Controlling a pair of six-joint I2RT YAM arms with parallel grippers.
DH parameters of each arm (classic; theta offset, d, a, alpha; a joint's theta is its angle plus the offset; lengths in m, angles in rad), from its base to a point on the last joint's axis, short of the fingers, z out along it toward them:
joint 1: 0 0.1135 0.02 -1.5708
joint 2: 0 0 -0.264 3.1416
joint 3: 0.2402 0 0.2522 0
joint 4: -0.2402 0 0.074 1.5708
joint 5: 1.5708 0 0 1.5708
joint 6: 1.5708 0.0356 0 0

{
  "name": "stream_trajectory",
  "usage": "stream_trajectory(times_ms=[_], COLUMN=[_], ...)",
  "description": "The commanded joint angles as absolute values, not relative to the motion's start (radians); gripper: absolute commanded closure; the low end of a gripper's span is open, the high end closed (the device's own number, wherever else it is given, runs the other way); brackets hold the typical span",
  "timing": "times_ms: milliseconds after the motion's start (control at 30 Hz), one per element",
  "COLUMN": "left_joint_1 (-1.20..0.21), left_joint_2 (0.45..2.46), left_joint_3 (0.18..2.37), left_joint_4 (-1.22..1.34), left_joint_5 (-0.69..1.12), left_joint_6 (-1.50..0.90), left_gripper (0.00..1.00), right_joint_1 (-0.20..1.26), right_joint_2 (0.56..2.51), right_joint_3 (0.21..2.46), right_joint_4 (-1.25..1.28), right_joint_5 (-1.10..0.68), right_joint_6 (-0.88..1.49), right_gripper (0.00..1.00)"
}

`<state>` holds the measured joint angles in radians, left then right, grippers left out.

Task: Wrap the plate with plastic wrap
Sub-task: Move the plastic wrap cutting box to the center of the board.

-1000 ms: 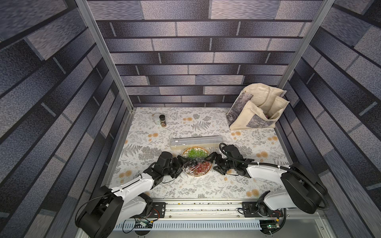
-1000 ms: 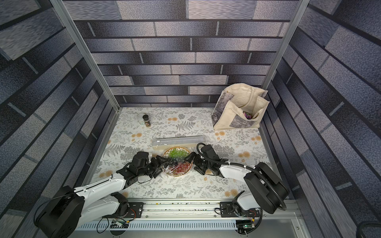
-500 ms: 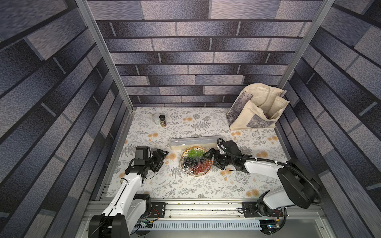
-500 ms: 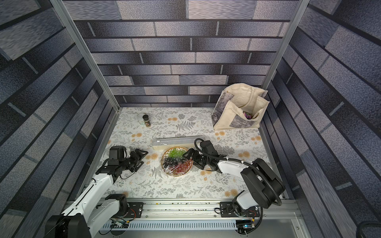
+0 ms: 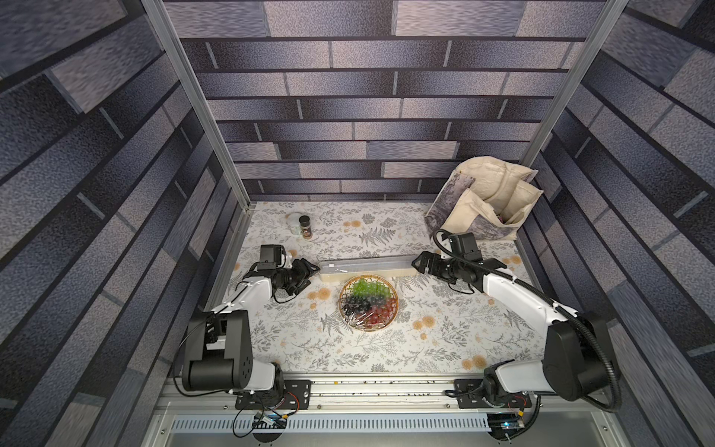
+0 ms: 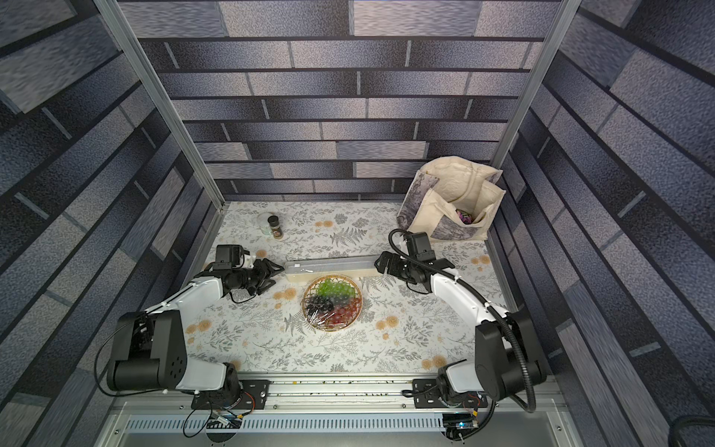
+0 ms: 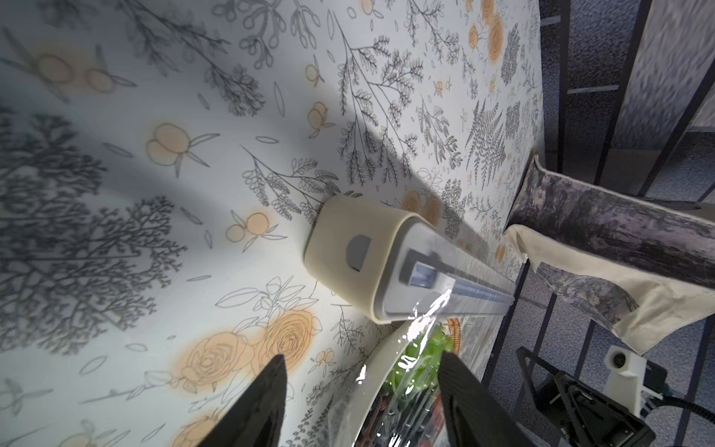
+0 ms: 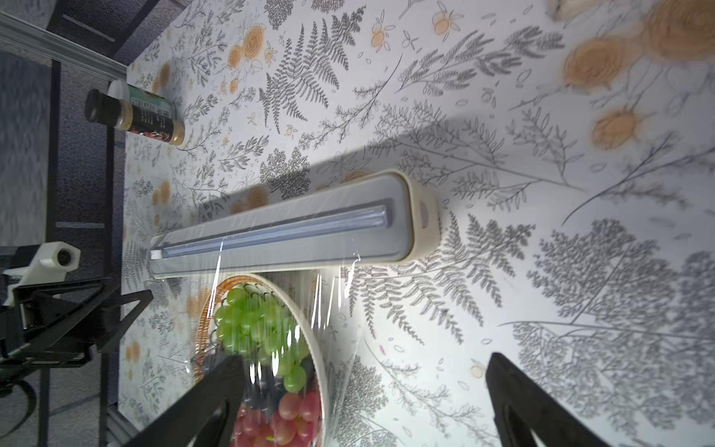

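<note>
The plate [image 5: 368,302] sits mid-table, just in front of the box [image 5: 367,267], its far rim nearly touching the box's long side. It is a round wicker-look dish with green grapes at the back, black ones on the left arm's side and red ones on the right arm's. The wrap [image 8: 271,348] lies over the grapes, crinkled and glinting. In the right wrist view it runs from the box's grey top down across the plate; whether it is cut free from the box I cannot tell. Its edges on the table [image 5: 387,348] are hard to trace.

The left arm lies low and folded, forearm reaching inward. The left gripper [image 5: 311,275] sits just off the box's left end, jaws partly apart and holding nothing. The right arm stretches forward and bends inward. The right gripper [image 5: 417,263] is at the box's right end, jaws spread wide and empty.

In both wrist views only the black fingertips [image 7: 267,387] show, and the plate's near part is cut off.

A bag [image 5: 487,201] slumps in the far right corner; a spice bottle [image 5: 305,226] and white jar [image 5: 295,224] stand far left.
</note>
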<state>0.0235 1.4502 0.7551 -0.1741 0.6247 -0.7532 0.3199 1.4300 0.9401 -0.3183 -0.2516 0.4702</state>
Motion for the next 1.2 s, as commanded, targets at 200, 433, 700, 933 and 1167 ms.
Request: stream_trajectory(times_ms=[200,433,700,933,1167], left_joint_1=[-0.011,-0.019,-0.040,-0.044,-0.013], left_joint_2=[1.545,1.620,1.708,1.756,1.657], left_joint_3=[0.817,0.855,0.937,0.972,0.934], left_joint_4=[-0.146,-0.145,-0.153,-0.148,-0.149], left_joint_5=[0.596,0.576,0.543,0.531,0.547], left_joint_6=[-0.693,-0.677,-0.659,-0.660,-0.651], left_gripper=[0.43,0.55,0.62,0.60,0.45], right_joint_1=[0.275,0.265,0.243,0.223,0.219], right_joint_2=[1.672,1.773,1.814,1.830,1.807], right_joint_3=[1.142,1.165,1.170,1.183,1.175], right_joint_4=[-0.408,-0.391,-0.396,-0.393,-0.374], right_joint_5=[-0.271,-0.299,-0.273,-0.255,-0.267], right_joint_6=[0.262,0.278,0.277,0.279,0.272], right_gripper=[0.19,0.41,0.53,0.53,0.53])
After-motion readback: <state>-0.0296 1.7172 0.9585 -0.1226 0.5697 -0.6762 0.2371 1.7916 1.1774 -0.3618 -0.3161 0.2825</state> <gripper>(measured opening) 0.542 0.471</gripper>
